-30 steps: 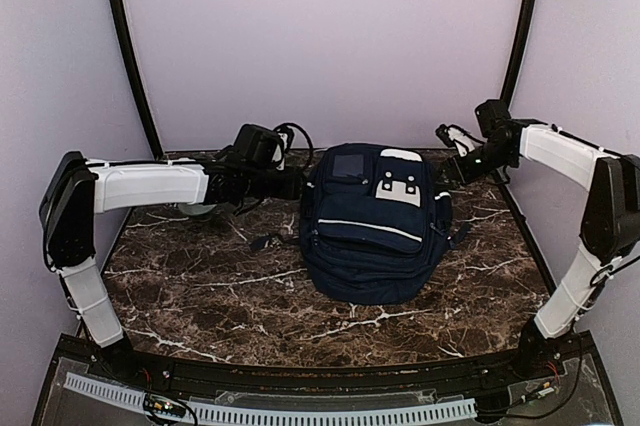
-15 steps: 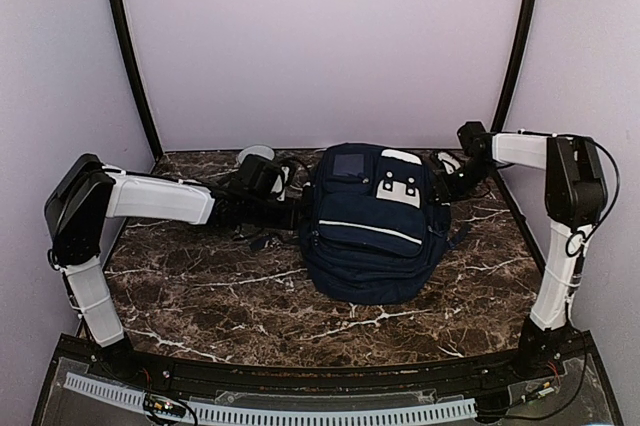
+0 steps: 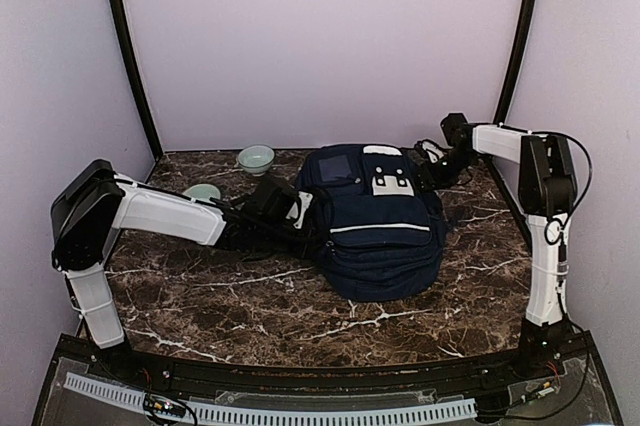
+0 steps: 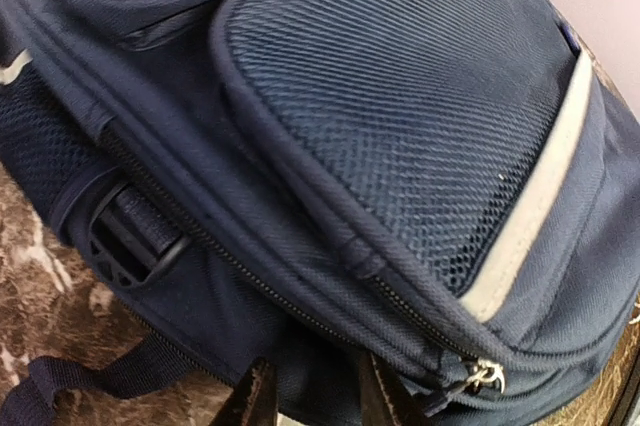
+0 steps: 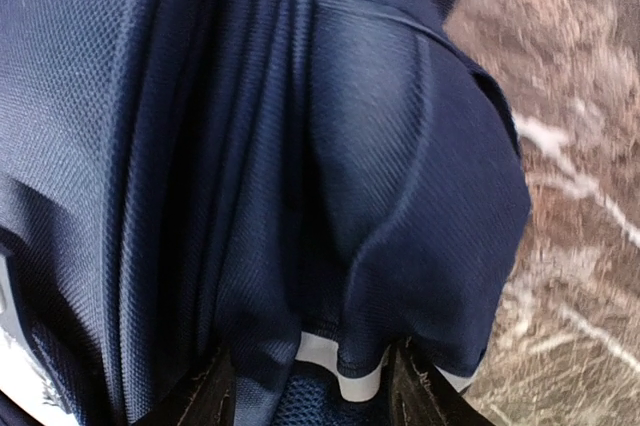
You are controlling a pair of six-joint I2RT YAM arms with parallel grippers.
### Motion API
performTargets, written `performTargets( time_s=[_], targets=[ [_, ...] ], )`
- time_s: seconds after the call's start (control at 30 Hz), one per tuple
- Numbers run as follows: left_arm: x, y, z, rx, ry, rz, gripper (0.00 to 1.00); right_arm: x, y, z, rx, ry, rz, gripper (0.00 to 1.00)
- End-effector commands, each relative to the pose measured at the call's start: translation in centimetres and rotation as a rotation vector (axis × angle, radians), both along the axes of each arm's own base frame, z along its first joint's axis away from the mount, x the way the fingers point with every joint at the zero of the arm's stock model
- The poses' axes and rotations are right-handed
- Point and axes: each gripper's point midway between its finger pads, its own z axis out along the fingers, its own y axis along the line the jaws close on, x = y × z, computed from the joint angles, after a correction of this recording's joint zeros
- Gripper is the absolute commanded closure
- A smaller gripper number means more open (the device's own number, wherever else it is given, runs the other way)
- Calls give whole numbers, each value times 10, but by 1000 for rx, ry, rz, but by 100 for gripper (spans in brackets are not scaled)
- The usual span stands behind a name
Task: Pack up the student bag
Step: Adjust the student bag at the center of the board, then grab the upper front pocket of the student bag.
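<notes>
The dark marble tabletop [image 3: 200, 296] carries the student bag [image 3: 375, 236], which lies flat at centre right of the top view. It is a navy backpack with a white stripe, a grey-white patch near its top and a mesh pocket. The left gripper [image 3: 308, 224], at its left edge, has its fingers [image 4: 255, 401] apart over fabric beside the zip, while the right gripper [image 3: 430, 170], at its upper right corner, is part open around bunched cloth and white trim.

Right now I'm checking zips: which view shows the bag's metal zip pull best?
Left wrist: the zip pull sits close and sharp at a pocket corner of the student bag. Top external shows the whole bag, pull too small to find; right wrist shows only fabric folds.
</notes>
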Motion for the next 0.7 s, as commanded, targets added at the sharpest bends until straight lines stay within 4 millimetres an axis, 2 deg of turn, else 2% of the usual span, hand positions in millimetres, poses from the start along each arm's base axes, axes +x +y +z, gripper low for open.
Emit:
performTargets(
  time_s=[0.0,0.17,0.2,0.27,0.3,0.4,0.43,0.53,0.6,0.67],
  targets=[
    [-20,-6,1,7,-11,-66,71,-5,27,15,57,-2,43,48],
    [-38,21,12,25,-53,-78,69,-15,13,77,29,-153,23,48],
    [-42,24,20,11,-82,-96,68,-18,12,97,23,-200,20,47],
    [-55,23,30,-27,-153,-163,66,-29,15,122,13,-263,24,46],
    [-62,21,36,-49,-195,-202,65,-36,19,128,3,-283,35,45],
    [-85,12,49,-127,-268,-348,64,-63,53,145,31,-315,143,49],
    [-86,9,55,-152,-298,-362,63,-74,68,148,61,-311,192,52],
    [-86,3,54,-148,-330,-405,61,-107,112,152,168,-290,360,60],
    [-83,-5,55,-148,-355,-433,60,-127,140,148,215,-267,460,68],
    [-78,-13,52,-137,-373,-451,59,-142,160,140,238,-246,531,72]
  ],
)
